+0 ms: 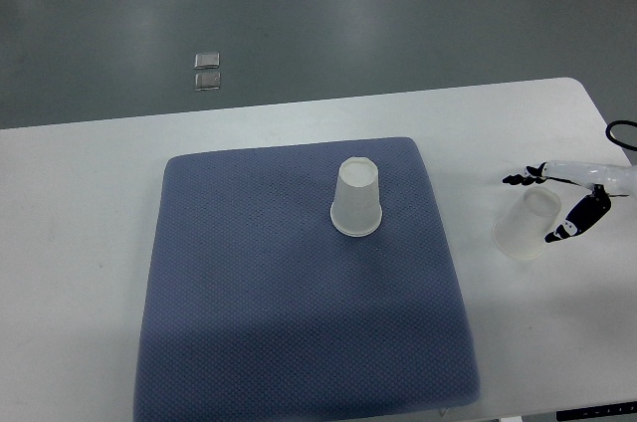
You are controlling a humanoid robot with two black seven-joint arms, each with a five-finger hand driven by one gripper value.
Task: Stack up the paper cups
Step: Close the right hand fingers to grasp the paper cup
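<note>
A translucent white paper cup (pixel 356 199) stands upside down on the blue mat (pixel 249 293), right of the mat's middle. A second paper cup (pixel 520 228) stands upside down on the white table, just right of the mat. My right hand (pixel 531 209) comes in from the right edge and straddles this second cup. One black-tipped finger (pixel 518 180) lies just beyond the cup's top without clearly touching it, and another finger (pixel 567 228) rests against its right side. The fingers are spread. The left hand is out of view.
The white table (pixel 90 243) ends at its far edge, with grey floor beyond. Two small clear squares (pixel 207 72) lie on that floor. A black cable loop (pixel 621 135) shows at the right edge.
</note>
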